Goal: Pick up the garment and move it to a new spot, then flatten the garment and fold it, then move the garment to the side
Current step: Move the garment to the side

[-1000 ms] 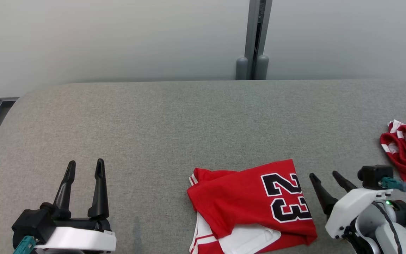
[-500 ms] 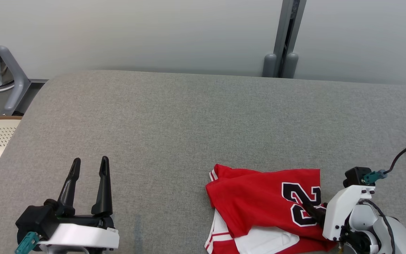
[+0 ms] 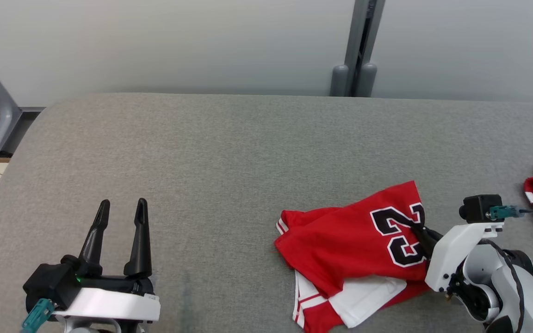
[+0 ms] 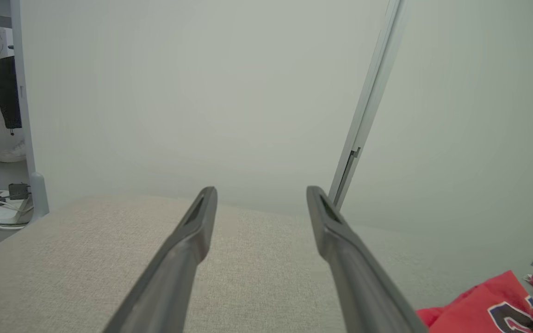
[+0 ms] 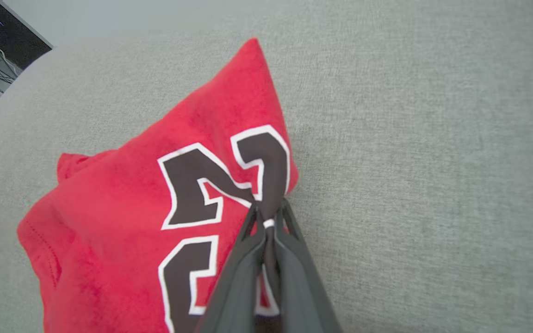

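On grey table (image 3: pixel 229 152), right gripper (image 3: pixel 417 226) pinching red jersey (image 3: pixel 340 240) at number; left gripper (image 3: pixel 123 203) spread.

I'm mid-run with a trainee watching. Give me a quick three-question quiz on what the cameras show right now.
1. True or false: the left end effector is shut on the red jersey.
2. Where does the right end effector grip the jersey? A) on the white trim at its near edge; B) on the printed number, near the jersey's right edge; C) at its far-left corner.
3. What number is printed on the jersey?

Key: 1. False: it stands open, well apart from the jersey. 2. B. 3. 23.
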Available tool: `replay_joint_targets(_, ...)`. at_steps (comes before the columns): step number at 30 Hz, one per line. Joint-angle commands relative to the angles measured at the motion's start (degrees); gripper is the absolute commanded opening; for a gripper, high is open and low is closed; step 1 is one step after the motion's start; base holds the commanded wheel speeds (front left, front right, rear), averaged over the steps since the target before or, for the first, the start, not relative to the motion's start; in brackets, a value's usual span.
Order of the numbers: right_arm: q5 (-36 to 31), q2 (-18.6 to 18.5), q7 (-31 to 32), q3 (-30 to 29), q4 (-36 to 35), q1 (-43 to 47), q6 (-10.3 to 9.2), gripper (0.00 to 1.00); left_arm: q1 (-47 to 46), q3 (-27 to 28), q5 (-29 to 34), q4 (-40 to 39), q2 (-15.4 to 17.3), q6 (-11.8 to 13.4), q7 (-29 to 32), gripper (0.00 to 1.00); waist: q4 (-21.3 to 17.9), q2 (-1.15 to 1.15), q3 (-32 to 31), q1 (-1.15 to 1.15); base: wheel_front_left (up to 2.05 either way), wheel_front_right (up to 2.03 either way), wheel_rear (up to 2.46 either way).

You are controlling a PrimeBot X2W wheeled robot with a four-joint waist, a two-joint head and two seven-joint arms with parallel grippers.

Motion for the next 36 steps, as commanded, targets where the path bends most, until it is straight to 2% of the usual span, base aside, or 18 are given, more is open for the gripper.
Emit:
replay_joint_targets(1, -0.33, -0.69, -1.19, 0.19, -0.37, -0.57, 0.01, 0.0, -1.1, -0.18, 0.15, -0.32, 0.18, -0.16, -0.06, 1.0, -1.5, 0.0, 0.18, 0.0, 0.0, 0.0, 0.0)
replay_joint_targets(10, 0.22, -3.32, -4.89, 5.2, -2.77, -5.58, 0.01, 0.0, -2.79, -3.17, -0.15, -0.56, 0.18, -0.47, -0.04, 1.0, -11.77, 0.0, 1.33, 0.0, 0.0, 0.0, 0.0)
replay_joint_targets(18, 3.86, -6.17, -8.58, 10.95, -3.38, -14.86, 0.01, 0.0, -5.86, -5.82, 1.17, -0.34, 0.35, -0.5, -0.02, 1.0, -19.92, 0.0, 5.35, 0.0, 0.0, 0.0, 0.0)
replay_joint_targets(26, 8.52, -11.35, -10.35, 13.84, 4.63, -25.66, 0.01, 0.0, -9.15, -7.45, 1.84, -0.45, 2.59, -0.53, -0.02, 1.0, -21.48, 0.0, 11.69, 0.0, 0.0, 0.0, 0.0)
replay_joint_targets(32, 8.53, -15.84, -10.31, 14.37, 11.42, -31.49, 0.01, 0.0, -10.6, -7.72, 1.94, -0.74, 4.45, -0.54, -0.02, 1.0, -21.33, 0.0, 15.43, 0.0, 0.0, 0.0, 0.0)
replay_joint_targets(36, 7.09, -16.74, -11.13, 14.79, 14.73, -33.72, 0.01, 0.0, -11.22, -7.63, 1.8, -0.97, 5.14, -0.54, -0.02, 1.0, -21.34, 0.0, 16.64, 0.0, 0.0, 0.0, 0.0)
